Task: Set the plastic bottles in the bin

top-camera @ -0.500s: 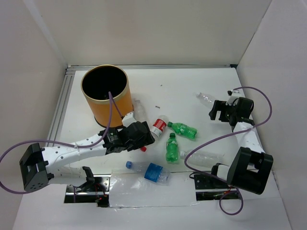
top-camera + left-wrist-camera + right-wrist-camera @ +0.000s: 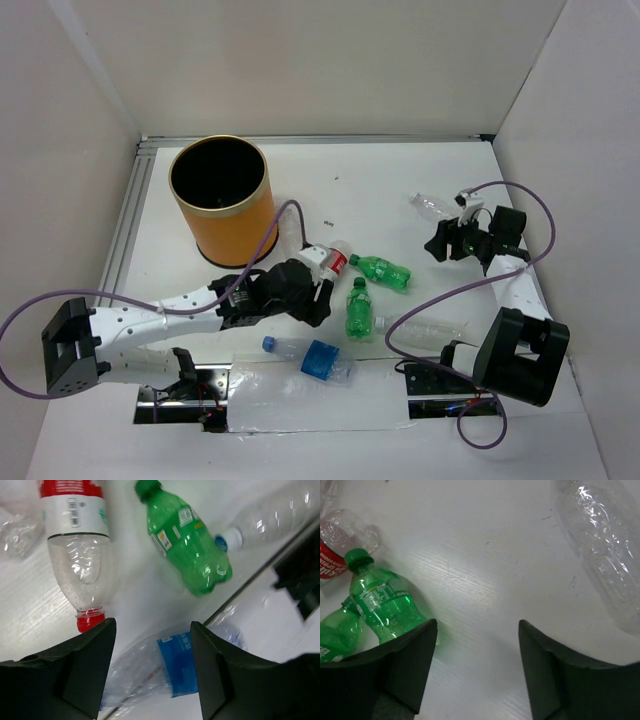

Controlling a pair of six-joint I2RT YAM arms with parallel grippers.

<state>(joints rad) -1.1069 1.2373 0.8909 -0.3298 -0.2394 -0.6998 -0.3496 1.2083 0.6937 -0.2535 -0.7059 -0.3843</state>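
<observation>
Left pincer [image 2: 152, 630] shifted right, wrist shows red cap [image 2: 90, 622]

Seven plastic bottles and one bin, counted from overhead.
One orange bin [image 2: 225, 235]. Two green: upper green bottle [image 2: 383, 270], lower green bottle [image 2: 358, 310]. One red-labelled bottle [image 2: 334, 263] with a red cap. Four clear: blue-labelled clear bottle [image 2: 318, 358], lower-right clear bottle [image 2: 432, 328], far clear bottle [image 2: 432, 207], clear bottle beside the bin. Two arms, left arm [image 2: 150, 318] and right arm [image 2: 515, 290], and two purple cables [image 2: 530, 200], one per arm.
</observation>
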